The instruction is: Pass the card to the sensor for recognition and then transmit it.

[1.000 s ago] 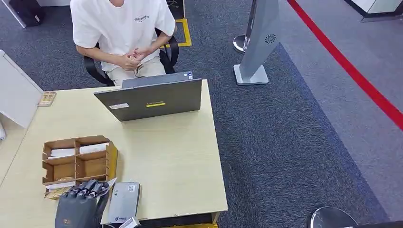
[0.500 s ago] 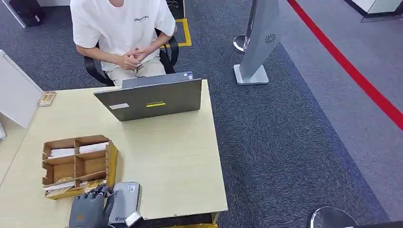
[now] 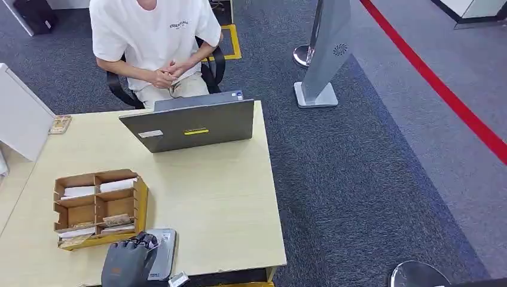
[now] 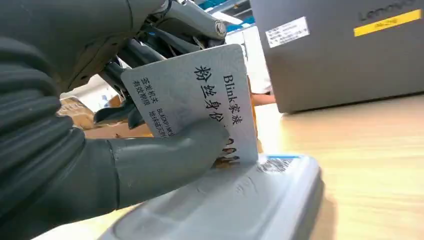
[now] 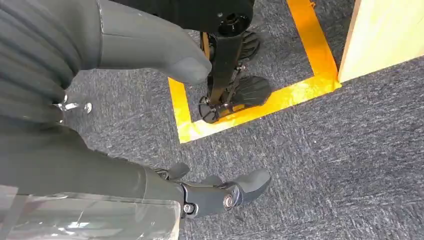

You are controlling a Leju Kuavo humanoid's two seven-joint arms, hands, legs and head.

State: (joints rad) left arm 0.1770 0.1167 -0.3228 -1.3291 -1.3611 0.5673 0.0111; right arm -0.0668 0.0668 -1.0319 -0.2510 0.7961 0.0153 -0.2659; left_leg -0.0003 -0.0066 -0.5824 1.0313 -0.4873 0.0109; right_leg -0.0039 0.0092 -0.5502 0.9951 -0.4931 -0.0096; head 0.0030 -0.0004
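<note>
My left hand is at the table's near edge, over the near end of the flat grey sensor. The left wrist view shows this hand pinching a pale card with printed characters between thumb and fingers. The card stands upright, its lower edge close above or touching the sensor's top face. My right hand hangs beside the table above the carpet, fingers apart and holding nothing.
A cardboard divided box with cards in its compartments stands just left of the sensor. An open laptop is at the far side of the table, with a seated person behind it. A grey kiosk stand is on the carpet.
My left hand has moved down to just over the sensor, carrying the card along. The person and the laptop have stayed where they were.
</note>
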